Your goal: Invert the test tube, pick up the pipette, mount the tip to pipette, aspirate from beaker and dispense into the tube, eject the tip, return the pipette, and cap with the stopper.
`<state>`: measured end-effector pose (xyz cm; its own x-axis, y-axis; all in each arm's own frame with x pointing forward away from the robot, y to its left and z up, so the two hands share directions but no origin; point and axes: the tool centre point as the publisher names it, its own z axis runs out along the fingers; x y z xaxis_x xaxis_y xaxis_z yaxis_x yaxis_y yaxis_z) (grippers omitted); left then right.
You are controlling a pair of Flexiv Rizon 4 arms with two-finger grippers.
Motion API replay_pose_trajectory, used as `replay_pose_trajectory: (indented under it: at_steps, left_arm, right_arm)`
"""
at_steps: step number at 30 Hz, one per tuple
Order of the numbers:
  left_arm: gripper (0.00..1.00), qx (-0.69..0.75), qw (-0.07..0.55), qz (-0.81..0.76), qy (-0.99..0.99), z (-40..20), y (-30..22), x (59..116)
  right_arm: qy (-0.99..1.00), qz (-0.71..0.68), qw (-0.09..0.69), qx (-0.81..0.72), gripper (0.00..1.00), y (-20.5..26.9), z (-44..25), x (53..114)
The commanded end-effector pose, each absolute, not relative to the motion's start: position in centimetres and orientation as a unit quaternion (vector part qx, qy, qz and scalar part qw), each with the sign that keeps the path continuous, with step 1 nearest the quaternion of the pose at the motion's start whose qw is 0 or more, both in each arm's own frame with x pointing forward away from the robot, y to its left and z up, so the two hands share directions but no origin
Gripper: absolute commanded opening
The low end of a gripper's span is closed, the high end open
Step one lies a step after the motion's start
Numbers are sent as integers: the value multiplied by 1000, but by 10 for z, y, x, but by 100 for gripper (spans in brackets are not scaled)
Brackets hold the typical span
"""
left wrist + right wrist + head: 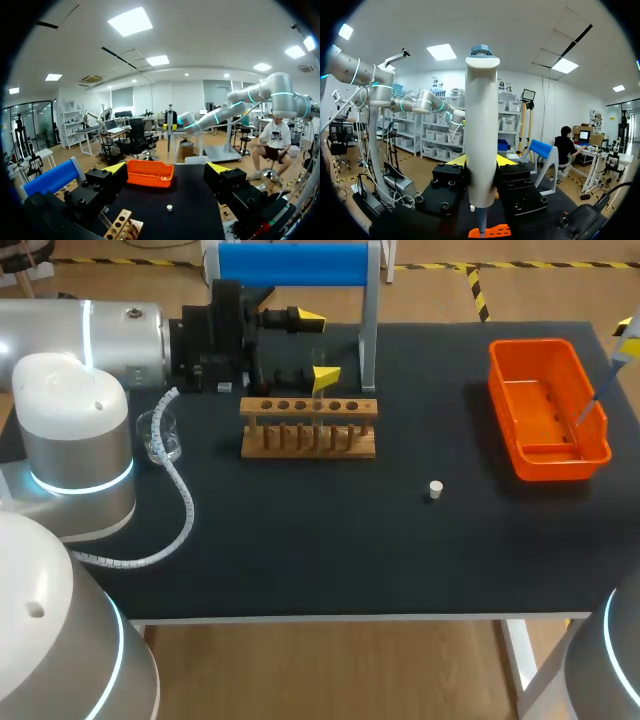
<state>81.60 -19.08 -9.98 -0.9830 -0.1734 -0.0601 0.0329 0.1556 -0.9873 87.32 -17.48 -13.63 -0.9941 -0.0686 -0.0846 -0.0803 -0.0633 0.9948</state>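
Left gripper [318, 346] open over the wooden rack [308, 427]; right gripper [480, 161] clamped on the pipette [481, 115].
In the head view I see the beaker [160, 435] back beside my left arm. The left wrist view adds the white stopper [170, 207] lying ahead of the spread fingers, with the orange bin [150, 173] beyond it. The right wrist view shows both fingers pressing the pipette body, its thin lower end above the bin. The head view catches just one yellow tip there.
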Motion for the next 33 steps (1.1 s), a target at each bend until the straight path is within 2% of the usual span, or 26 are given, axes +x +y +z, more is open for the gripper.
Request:
replay_pose_trajectory:
  at_steps: [1, 10, 33]
  left_arm:
    - [100, -46, 80, -650, 755, -101, -190, 815]
    - [100, -46, 80, -650, 755, -101, -190, 815]
    - [100, -46, 80, -650, 755, -101, -190, 815]
  right_arm:
    - [675, 732, -30, -88, 0, -185, -146, 894]
    - [678, 727, -41, -99, 0, -178, -159, 914]
    - [689, 716, -47, -100, 0, -165, -175, 916]
